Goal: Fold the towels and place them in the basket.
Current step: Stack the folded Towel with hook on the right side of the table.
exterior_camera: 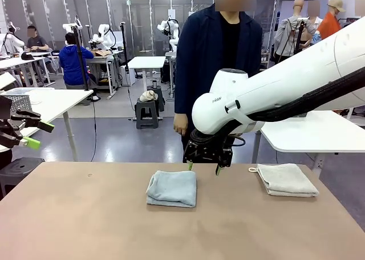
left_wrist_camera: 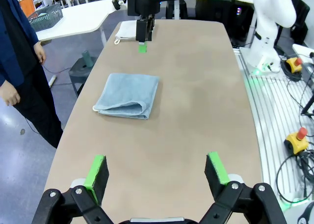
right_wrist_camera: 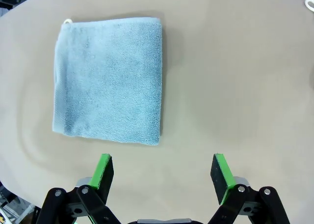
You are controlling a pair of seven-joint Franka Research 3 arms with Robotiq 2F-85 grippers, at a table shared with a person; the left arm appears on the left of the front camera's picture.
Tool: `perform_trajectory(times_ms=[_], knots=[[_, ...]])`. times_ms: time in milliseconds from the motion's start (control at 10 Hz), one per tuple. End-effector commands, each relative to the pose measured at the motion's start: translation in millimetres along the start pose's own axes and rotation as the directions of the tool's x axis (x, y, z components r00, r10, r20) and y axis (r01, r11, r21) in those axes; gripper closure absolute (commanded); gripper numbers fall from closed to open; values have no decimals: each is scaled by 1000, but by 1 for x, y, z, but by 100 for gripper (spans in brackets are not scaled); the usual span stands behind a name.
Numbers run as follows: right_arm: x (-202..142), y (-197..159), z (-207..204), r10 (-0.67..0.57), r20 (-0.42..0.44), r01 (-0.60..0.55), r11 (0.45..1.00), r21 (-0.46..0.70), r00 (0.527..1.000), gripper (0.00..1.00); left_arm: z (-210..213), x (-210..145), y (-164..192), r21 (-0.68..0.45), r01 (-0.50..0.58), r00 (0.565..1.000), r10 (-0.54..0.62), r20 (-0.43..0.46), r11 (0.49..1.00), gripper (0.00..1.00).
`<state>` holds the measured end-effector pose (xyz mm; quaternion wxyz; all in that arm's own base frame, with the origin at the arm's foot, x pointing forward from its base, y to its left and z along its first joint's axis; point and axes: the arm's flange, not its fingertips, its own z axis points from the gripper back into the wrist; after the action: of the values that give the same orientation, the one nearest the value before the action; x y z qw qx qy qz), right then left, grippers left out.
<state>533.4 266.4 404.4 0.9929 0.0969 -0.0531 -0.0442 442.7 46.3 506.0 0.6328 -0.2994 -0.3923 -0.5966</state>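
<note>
Brown tabletop [exterior_camera: 85,214], lab room behind with white desks and other workers farther off. Grey-blue towel [exterior_camera: 171,188] lies folded near the table's middle, flat, its corner loop visible at one corner in the right wrist view [right_wrist_camera: 108,79]. Cream-white towel [exterior_camera: 286,179] lies folded to the right, near the far right edge, loop pointing left; well apart from the grey-blue one.

Right gripper [exterior_camera: 203,167] hangs well above the table to the right of the grey-blue towel, pointing down, fingers spread wide, nothing between them; green pads [right_wrist_camera: 105,171] frame bare table just beside the towel's edge. Left gripper [exterior_camera: 23,133] held off the table's left side, raised, fingers likewise spread and empty [left_wrist_camera: 157,172].

Person [exterior_camera: 219,60] in a dark jacket stands at the far side behind the right arm, one hand [exterior_camera: 181,124] hanging loose.

Pale mesh basket [left_wrist_camera: 45,17] sits on a neighbouring white desk.
</note>
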Motion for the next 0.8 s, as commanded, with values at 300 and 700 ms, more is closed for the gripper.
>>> perform_trajectory(times_ms=[300,700], knots=[[-4,6,-31,-27,60,26,1000,16,998,0,1,2,0,2,2,1000,-2,6,1000,0],[1,-2,-77,-77,98,75,997,25,992,0,1,2,0,2,2,1000,-2,6,1000,0]])
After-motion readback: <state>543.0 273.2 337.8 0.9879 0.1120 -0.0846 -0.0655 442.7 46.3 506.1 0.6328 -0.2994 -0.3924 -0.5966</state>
